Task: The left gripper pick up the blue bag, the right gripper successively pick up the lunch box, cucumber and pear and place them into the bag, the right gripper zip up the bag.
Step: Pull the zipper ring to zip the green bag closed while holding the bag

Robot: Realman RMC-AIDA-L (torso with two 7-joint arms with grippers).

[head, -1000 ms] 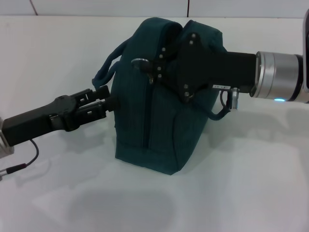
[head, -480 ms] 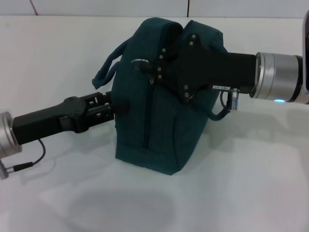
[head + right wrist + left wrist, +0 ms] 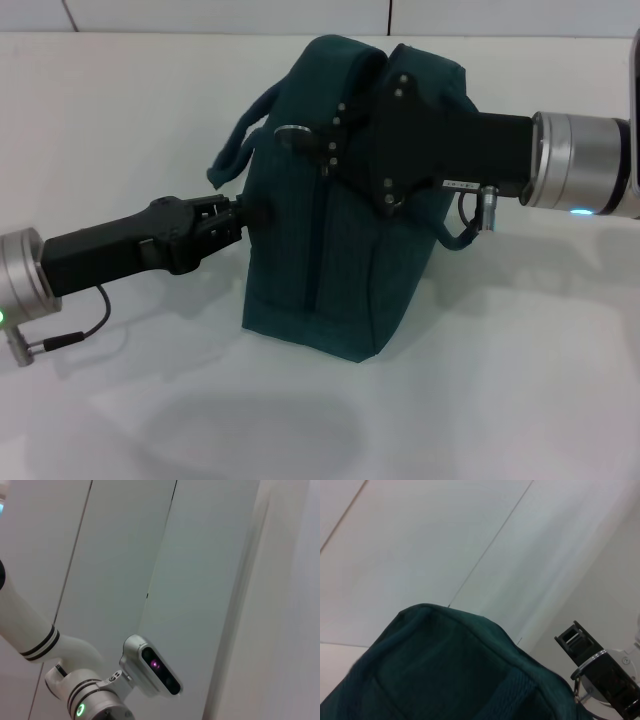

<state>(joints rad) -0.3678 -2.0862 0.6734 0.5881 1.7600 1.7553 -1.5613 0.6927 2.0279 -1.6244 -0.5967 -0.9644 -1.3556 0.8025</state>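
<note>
Gripping blue bag point(image 3: 345, 250): left end effector point(image 3: 240, 215); right end effector point(image 3: 318, 142) at zipper.

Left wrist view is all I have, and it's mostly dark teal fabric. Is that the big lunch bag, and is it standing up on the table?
Observer: Yes. In the head view the large dark teal fabric bag stands upright on the white table.
Operator: Where is my left claw against it?
Observer: The black left gripper is at the bag's side, just below the loop handle, with its tip against the fabric.
Operator: And the right arm?
Observer: The black right gripper reaches across the upper part of the bag, right at the metal ring pull of the zipper.
</note>
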